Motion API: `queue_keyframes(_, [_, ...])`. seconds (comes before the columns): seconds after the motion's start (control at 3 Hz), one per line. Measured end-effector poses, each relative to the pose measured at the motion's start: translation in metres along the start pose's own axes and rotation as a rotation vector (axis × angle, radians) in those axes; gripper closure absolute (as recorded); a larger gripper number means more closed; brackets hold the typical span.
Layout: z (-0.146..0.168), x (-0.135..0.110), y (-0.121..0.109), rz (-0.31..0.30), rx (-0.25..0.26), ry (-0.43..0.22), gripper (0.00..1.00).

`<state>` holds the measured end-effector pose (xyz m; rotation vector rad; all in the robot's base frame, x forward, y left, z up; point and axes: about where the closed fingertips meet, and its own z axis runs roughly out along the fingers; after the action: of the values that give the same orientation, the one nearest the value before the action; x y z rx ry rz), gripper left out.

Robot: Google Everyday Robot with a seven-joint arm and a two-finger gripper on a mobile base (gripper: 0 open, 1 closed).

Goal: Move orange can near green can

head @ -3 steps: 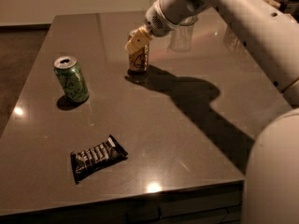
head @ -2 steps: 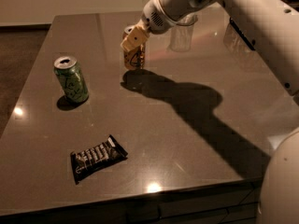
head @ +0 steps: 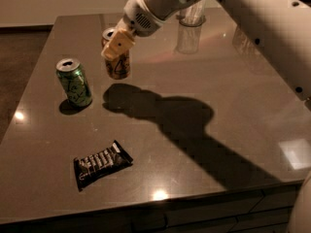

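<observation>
Orange can [head: 118,68] has shifted left since a second ago and now hangs near the green can [head: 74,81], not touching it. The gripper [head: 117,45] hides its upper half, fingers clamped onto it. Its base is off the table [head: 233,106]. Amber body with dark script I can't read, same on the pale green one. The arm is cut off top right.

Nothing legible, dark script on green can [head: 74,83], orange can [head: 118,68] in gripper [head: 117,44]
</observation>
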<state>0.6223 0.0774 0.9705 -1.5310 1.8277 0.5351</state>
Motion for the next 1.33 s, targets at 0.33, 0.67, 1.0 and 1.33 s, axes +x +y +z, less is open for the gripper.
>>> queue_keyframes(0.33, [0.023,-0.02,0.022,-0.056,-0.055,-0.011,1.0])
queue_keyframes(0.67, [0.041,-0.023,0.037,-0.08,-0.091,-0.008,1.0])
queue_keyframes(1.0, [0.054,-0.006,0.041,-0.063,-0.106,0.016,1.0])
queue_keyframes(1.33, [0.063,0.012,0.041,-0.034,-0.114,0.046,0.82])
